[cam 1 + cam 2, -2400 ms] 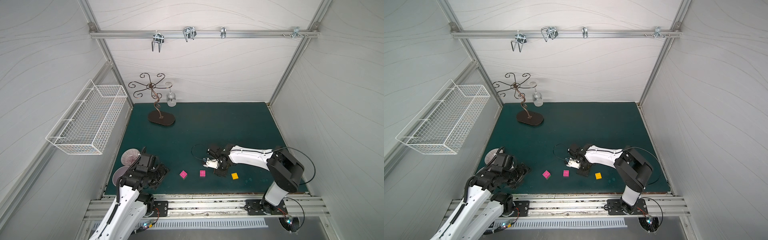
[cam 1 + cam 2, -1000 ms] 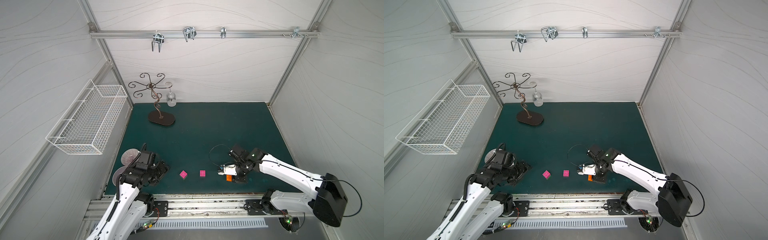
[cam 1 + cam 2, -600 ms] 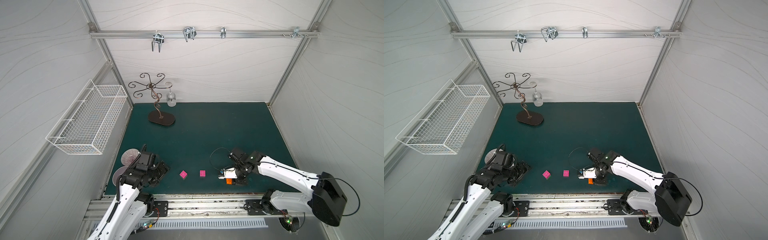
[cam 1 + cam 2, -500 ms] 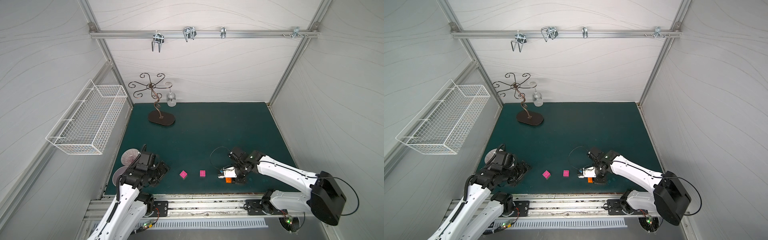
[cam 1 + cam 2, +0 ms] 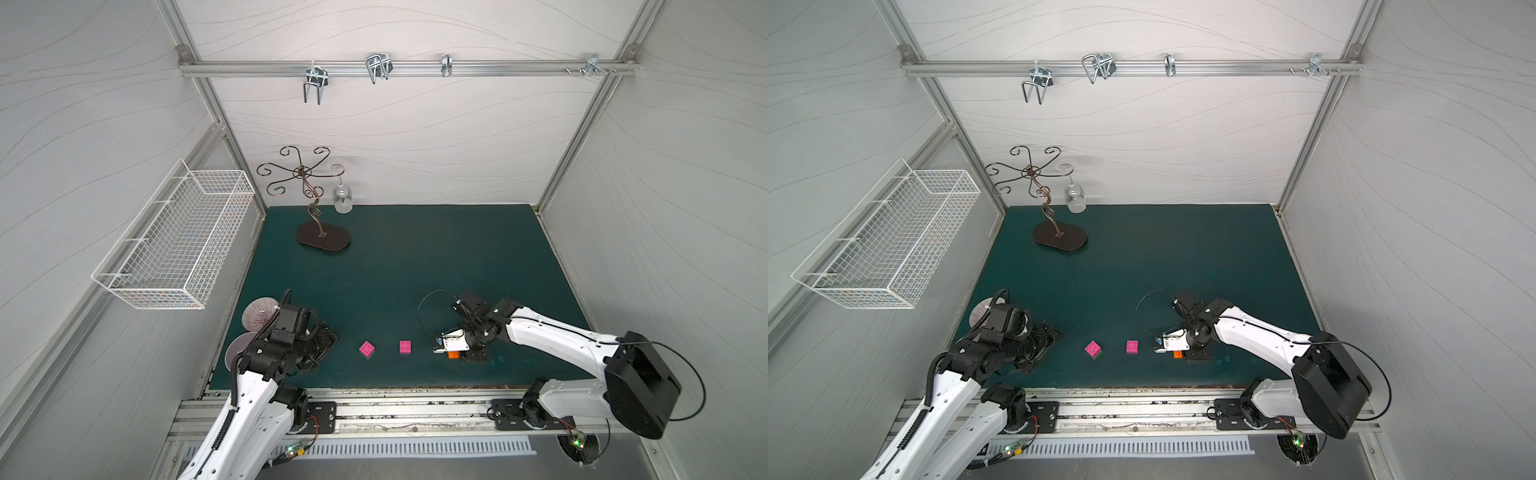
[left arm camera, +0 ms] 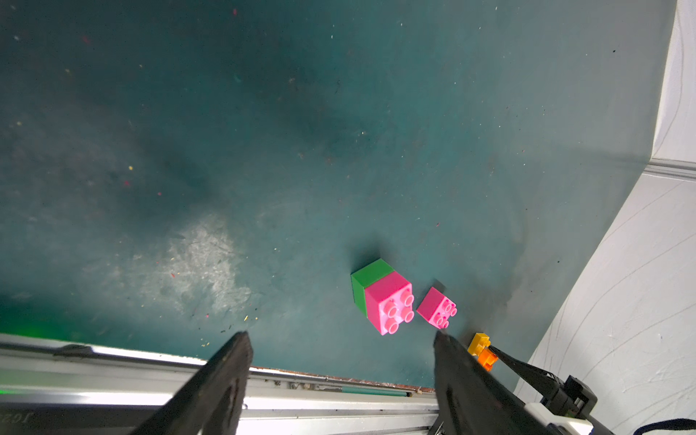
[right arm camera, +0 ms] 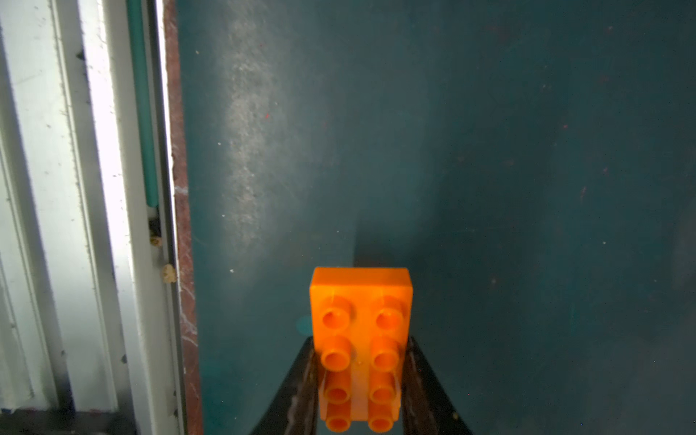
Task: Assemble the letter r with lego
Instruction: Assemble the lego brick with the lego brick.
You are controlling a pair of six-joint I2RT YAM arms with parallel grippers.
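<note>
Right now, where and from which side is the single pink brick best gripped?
Probably by two opposite flat side walls, from straight above: the pink brick sits studs up on the mat, apart from the pink-and-green stack, so its walls are free.

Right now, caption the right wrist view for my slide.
Right jaws shut on the orange brick, its studs in view, teal mat behind.

Both top views look steeply down from high at the front onto the whole teal mat (image 5: 415, 257), the left wrist camera looks low across that mat past the left gripper (image 6: 341, 333), and the right wrist camera sits close over the orange brick (image 7: 359, 339), which all four views share.
</note>
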